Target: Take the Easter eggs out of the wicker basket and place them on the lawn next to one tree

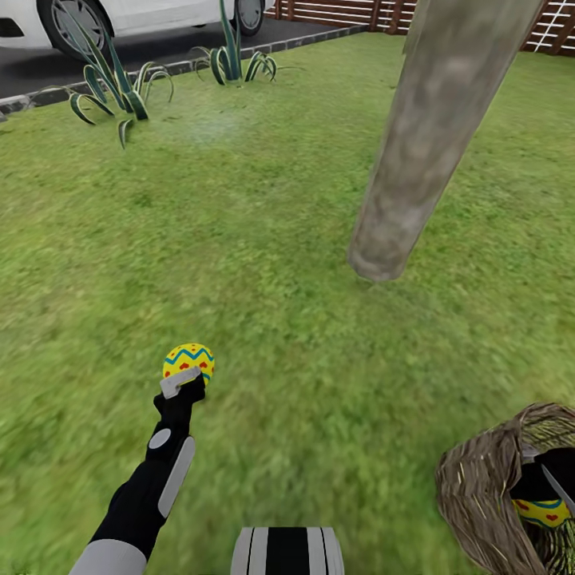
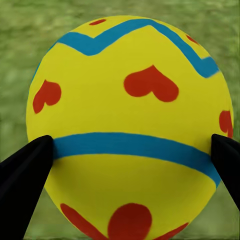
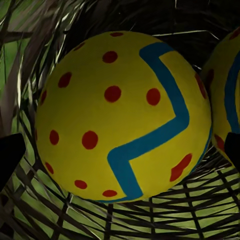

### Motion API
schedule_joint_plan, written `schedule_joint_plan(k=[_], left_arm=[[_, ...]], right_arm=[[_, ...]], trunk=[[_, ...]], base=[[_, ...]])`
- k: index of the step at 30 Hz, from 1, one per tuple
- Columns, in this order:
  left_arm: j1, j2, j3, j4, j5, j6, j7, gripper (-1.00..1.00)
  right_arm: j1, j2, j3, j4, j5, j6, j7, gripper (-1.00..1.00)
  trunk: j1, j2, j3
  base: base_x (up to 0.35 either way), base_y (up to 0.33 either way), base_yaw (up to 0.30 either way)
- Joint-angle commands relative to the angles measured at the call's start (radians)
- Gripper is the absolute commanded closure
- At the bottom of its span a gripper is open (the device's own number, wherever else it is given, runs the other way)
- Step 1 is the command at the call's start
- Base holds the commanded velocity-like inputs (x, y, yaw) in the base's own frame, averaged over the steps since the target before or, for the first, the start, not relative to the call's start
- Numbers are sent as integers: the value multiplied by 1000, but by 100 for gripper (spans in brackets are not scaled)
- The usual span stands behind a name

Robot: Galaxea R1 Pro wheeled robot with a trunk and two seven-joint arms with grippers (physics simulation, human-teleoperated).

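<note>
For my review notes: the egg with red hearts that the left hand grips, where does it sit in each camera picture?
Head view: the heart-patterned egg sits lower left of centre, at the tip of the left hand, over the lawn.
Left wrist view: the egg takes up most of the frame, one dark finger at each side.
Right wrist view: not this egg; a dotted egg lies in the wicker basket.
Shared landmark: the green lawn.

Bright, even daylight; lawn [image 1: 239, 239] perhaps blurred nearby (basket interior dim).
</note>
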Motion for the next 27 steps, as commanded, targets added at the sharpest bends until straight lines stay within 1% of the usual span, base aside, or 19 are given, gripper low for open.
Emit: schedule_joint_plan(k=[1, 4, 8, 13, 16, 26, 27], left_arm=[[0, 0, 0, 1, 10, -4, 2, 100], [0, -1, 0, 1, 10, -4, 2, 100], [0, -1, 0, 2, 10, -4, 2, 100], [0, -1, -1, 3, 9, -4, 2, 100], [0, -7, -1, 3, 10, -4, 2, 100], [0, -10, -1, 3, 8, -6, 2, 100], [0, -12, -2, 3, 8, -7, 2, 100]], right_arm=[[-1, -2, 4, -1, -10, 6, -1, -100], [-1, -1, 4, -1, -10, 6, -1, -100], [-1, 0, 4, -23, -8, 6, -1, -100], [-1, 0, 4, -28, -8, 6, -1, -100], [-1, 0, 5, -28, -8, 6, -1, -100], [-1, 0, 6, -28, -8, 6, -1, -100], [-1, 1, 6, -28, -9, 6, -1, -100]], trunk=[[0, 0, -1], [0, 0, -1], [2, -1, -16], [4, -2, -36], [4, -2, -36], [8, -5, -74], [8, -5, -74]], base=[[0, 0, 0], [0, 0, 0], [0, 0, 0], [0, 0, 0], [0, 0, 0], [0, 0, 0], [0, 0, 0]])
